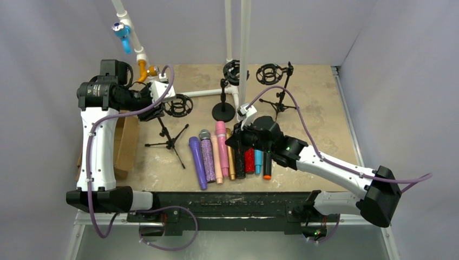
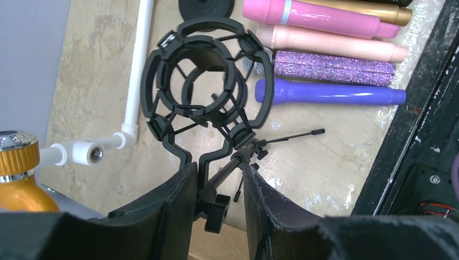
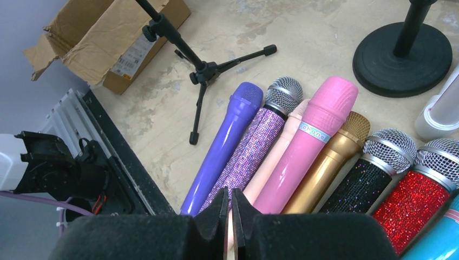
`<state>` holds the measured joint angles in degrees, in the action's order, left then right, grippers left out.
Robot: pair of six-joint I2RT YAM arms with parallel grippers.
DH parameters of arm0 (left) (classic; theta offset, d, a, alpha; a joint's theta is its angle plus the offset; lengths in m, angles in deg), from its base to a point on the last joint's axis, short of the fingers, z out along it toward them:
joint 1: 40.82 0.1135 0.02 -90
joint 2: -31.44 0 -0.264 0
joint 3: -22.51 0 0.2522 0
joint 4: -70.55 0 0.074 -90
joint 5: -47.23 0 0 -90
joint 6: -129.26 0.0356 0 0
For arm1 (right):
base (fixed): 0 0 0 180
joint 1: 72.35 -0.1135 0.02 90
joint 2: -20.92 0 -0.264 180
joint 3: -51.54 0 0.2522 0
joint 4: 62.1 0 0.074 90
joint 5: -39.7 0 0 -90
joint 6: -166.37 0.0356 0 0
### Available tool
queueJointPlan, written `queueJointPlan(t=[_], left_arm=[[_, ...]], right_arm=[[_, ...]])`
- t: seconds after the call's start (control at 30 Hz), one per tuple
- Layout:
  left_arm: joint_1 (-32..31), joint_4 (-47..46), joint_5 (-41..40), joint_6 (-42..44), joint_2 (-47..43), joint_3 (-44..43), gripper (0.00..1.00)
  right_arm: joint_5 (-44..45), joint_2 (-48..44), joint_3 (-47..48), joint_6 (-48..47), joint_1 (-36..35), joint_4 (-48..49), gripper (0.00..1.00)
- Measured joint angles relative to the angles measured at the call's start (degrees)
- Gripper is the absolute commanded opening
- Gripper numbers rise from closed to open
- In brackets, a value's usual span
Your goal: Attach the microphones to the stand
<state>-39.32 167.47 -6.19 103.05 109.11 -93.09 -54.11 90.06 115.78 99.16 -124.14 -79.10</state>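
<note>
Several microphones lie side by side on the table: purple (image 1: 197,162), purple glitter (image 1: 206,154), peach (image 1: 217,160), pink (image 1: 222,149), gold (image 1: 231,160), black glitter, red glitter (image 1: 249,161) and blue (image 1: 258,161). My right gripper (image 1: 238,140) hangs over the row, shut and empty. In the right wrist view (image 3: 230,197) it is above the peach microphone (image 3: 273,162), beside the purple glitter one (image 3: 251,146). My left gripper (image 2: 219,170) is partly open around the neck of the tripod stand (image 1: 170,138), just below its black shock mount (image 2: 203,89).
A cardboard box (image 1: 127,143) lies at the left. A round-base stand (image 1: 223,105) and a second tripod stand (image 1: 273,76) are behind the row. A white pipe frame (image 1: 205,93) carries a blue (image 1: 122,32) and a gold (image 1: 143,70) object. A black strip (image 1: 227,197) runs along the near edge.
</note>
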Motion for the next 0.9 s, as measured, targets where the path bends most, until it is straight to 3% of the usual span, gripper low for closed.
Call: queueJointPlan(t=[0.33, 0.43, 0.5, 0.67, 0.9], left_arm=[[0.3, -0.2, 1.3, 3.1, -2.0, -0.3, 0.55], [0.6, -4.5, 1.0, 2.3, -3.6, 1.1, 0.57], [0.7, -7.8, 0.8, -0.3, -5.2, 2.4, 0.63], [0.8, -17.9, 0.4, -16.3, -8.3, 4.0, 0.95], [1.1, -25.8, -2.4, -41.9, -15.3, 9.6, 1.0]], right_arm=[[0.1, 1.6, 0.0, -0.4, 0.0, -0.6, 0.11], [0.2, 1.8, 0.1, -0.5, 0.0, -0.8, 0.2], [0.4, 2.0, 0.4, -0.6, 0.0, -1.1, 0.29], [2.9, 5.5, 3.3, -0.3, -0.2, -2.5, 0.34], [9.6, 17.9, 13.7, 1.1, -5.1, -9.0, 0.4]])
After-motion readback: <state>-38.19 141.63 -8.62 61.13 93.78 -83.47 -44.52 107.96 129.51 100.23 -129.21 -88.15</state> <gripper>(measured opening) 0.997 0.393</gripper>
